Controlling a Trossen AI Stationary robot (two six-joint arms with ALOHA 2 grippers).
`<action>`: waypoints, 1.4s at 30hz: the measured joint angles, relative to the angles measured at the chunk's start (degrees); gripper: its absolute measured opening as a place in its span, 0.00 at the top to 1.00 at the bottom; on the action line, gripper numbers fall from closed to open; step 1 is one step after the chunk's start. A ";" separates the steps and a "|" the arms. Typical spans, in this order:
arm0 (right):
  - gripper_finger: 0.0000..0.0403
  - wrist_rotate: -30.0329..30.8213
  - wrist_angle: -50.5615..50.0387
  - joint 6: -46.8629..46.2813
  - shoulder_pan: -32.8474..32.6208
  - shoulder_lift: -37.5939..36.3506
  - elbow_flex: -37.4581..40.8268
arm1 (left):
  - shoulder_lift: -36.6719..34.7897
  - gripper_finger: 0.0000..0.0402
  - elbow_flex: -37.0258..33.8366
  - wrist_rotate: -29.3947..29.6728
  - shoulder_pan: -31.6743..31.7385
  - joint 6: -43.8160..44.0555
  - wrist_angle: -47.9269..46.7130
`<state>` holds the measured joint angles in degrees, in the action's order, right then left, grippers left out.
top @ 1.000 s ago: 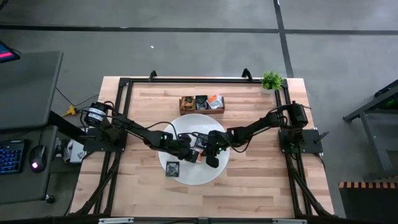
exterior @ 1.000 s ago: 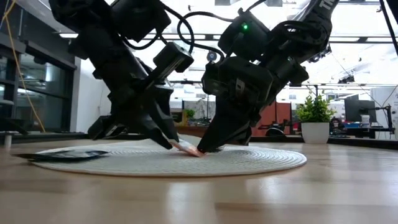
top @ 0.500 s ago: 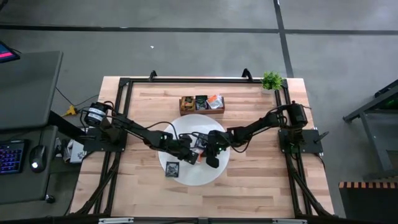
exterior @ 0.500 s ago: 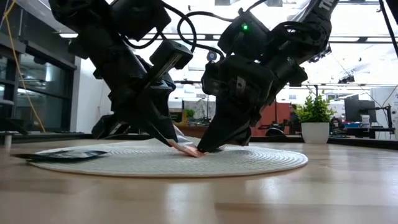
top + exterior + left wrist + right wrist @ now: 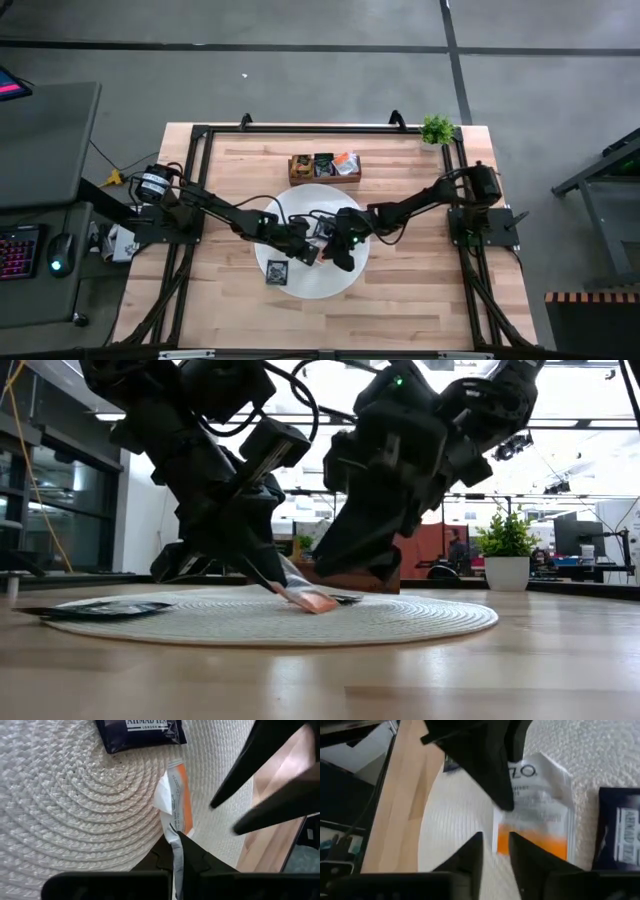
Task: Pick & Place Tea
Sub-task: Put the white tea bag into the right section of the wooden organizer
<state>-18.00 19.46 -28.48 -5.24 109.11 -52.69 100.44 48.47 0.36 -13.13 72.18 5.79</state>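
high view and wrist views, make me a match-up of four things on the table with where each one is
Things:
1. orange-and-white sachet
2. dark sachet
3. wooden tray
4. potted plant

Places:
a. a corner of the table, on the right arm's side
b. pinched in the left gripper
c. flat near the round mat's edge, on the left arm's side
d. off the mat, between it and the table's frame

Pairs: 1-b, 2-c, 3-d, 4-a
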 joint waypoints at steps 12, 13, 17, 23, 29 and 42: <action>0.56 0.05 -9.37 3.02 0.74 -12.46 -0.02 | -6.02 1.00 0.09 -0.24 0.81 -13.31 -3.53; 0.55 0.58 -10.98 3.37 0.96 -13.82 -0.02 | -6.78 1.00 0.07 -0.40 1.19 -14.25 -5.86; 0.55 2.24 -16.31 5.34 2.35 -19.48 -0.04 | -9.53 1.00 0.06 -1.39 2.10 -22.49 -9.18; 0.55 0.48 -18.43 5.83 4.70 -25.33 -0.07 | -12.11 1.00 3.86 -6.04 3.55 -36.27 -13.27; 0.55 -2.29 -18.46 5.56 5.71 -26.31 -0.07 | -11.57 1.00 17.32 -5.11 6.35 -50.31 -31.65; 0.55 -4.91 -13.99 5.54 6.79 -26.31 -0.09 | -9.44 1.00 31.91 -3.42 11.02 -61.62 -45.60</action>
<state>-22.91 5.47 -22.94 1.55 82.81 -52.77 91.00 80.38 -3.06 -2.10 10.56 -39.81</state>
